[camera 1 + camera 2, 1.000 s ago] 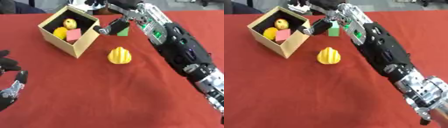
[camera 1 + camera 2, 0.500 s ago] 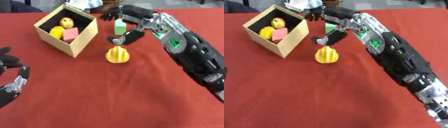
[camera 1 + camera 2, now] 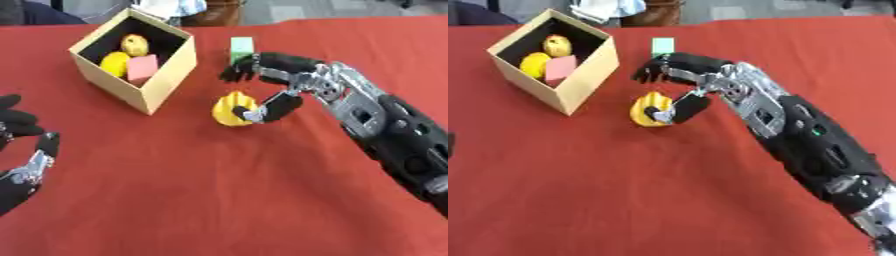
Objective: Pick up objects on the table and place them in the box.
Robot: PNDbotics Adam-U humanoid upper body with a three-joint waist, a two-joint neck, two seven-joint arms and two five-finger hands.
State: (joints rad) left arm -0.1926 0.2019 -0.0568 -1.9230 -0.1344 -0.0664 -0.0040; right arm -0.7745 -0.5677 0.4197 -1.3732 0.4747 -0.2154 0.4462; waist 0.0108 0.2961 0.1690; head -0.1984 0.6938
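An open cardboard box stands at the back left; it holds two yellow fruits and a pink cube. A yellow ridged fruit lies on the red table to the box's right. My right hand hovers over this fruit with fingers spread and arched beyond its far side, while the thumb touches its right side. It has no closed hold on the fruit. A pale green block stands behind the hand. My left hand hovers open at the lower left, fingers sideways.
The red cloth covers the whole table. My right forearm runs from the lower right corner up toward the middle. Cloth and dark items lie beyond the far edge behind the box.
My right hand came down from beside the green block to the yellow fruit, and its thumb now touches it. The green block and box stay put; the view has shifted slightly.
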